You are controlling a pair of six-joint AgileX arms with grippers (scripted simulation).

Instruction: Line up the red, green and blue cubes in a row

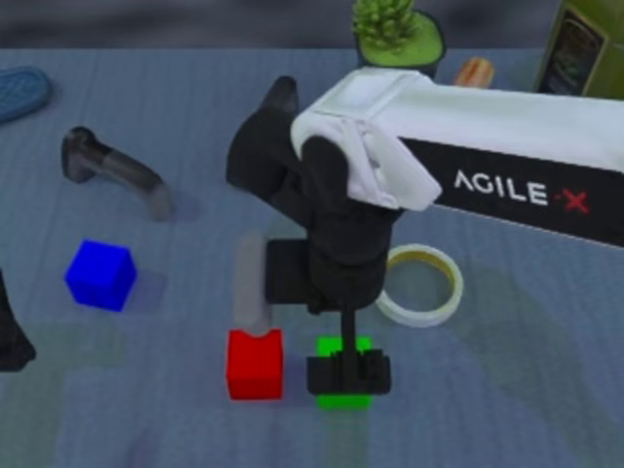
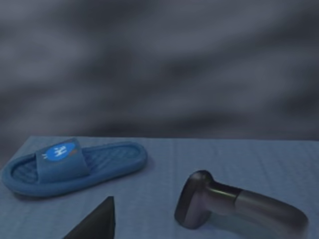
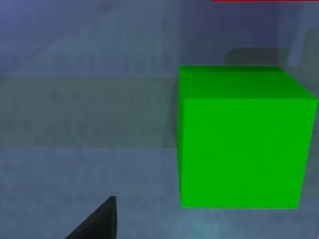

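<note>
Tabletop (image 1: 546, 390): right jaws (image 1: 348, 374) over green cube (image 1: 343, 398) beside red cube (image 1: 254, 364).

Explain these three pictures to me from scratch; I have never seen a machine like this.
This is a rendered simulation of two robot arms at a blue table. The top view looks down from above; the other two come from cameras on each arm's wrist.

The white-and-black right arm reaches in from the right. The right gripper is over the green cube, which is right of centre in its wrist view; whether it grips it is unclear. The red cube sits just left of the green one; the blue cube lies apart, farther left.

The left arm is parked at the left edge.

Also there: tape ring, handheld scanner, blue slipper, potted plant.
</note>
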